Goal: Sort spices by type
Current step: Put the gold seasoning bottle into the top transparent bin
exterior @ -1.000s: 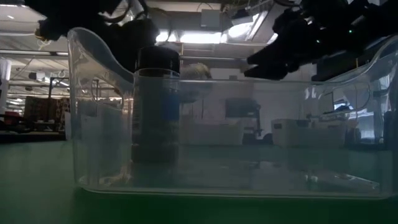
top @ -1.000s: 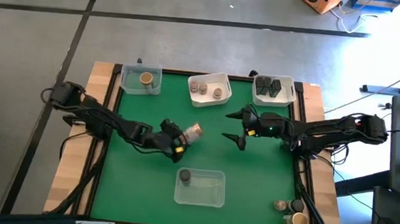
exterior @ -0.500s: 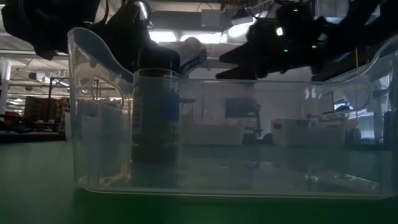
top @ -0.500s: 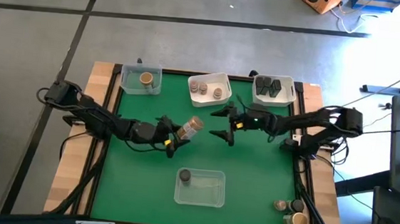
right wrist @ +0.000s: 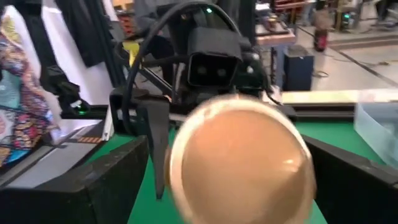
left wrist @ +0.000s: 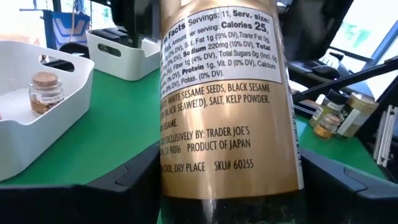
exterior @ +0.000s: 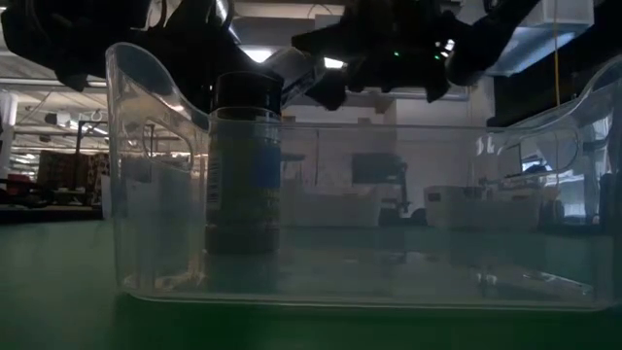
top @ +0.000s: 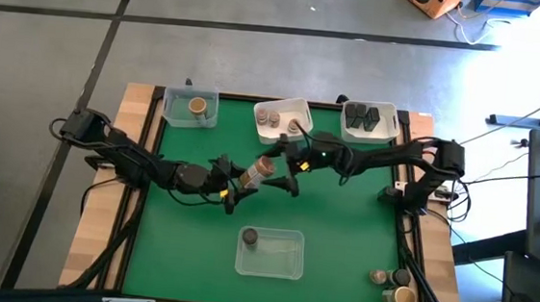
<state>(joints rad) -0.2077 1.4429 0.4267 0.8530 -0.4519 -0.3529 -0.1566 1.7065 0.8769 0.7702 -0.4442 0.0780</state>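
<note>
A spice jar (top: 261, 169) with a gold label (left wrist: 224, 106) and a tan lid (right wrist: 239, 162) hangs over the middle of the green table, and my left gripper (top: 239, 177) is shut on it. The jar lies nearly level, its lid end toward the table's right. My right gripper (top: 283, 168) is open. Its fingers (right wrist: 106, 183) stand on either side of the lid end, and I cannot tell whether they touch it. In the low view the held jar (exterior: 296, 70) shows high up, behind a clear tray (exterior: 389, 282). My left gripper pinches the jar's bottom end between its two fingers, one on each side of the gold label's lower part (left wrist: 171, 186). The fingers come nearly level from the table's left and lie along the jar. The jar is lifted clear of the table.
A clear tray (top: 178, 115) with a tan-topped jar, a white tray (top: 304, 107) with three jars and a white tray (top: 390, 132) with dark jars line the far edge. Near centre, a clear tray (top: 280, 263) holds one dark-lidded jar (top: 249, 236). Loose jars (top: 390, 286) stand near right.
My right gripper has travelled toward the table's left, staying open, until its fingers flank the jar's lid end. My left gripper has tipped upward, so the jar's lid end has risen and the jar lies closer to level.
</note>
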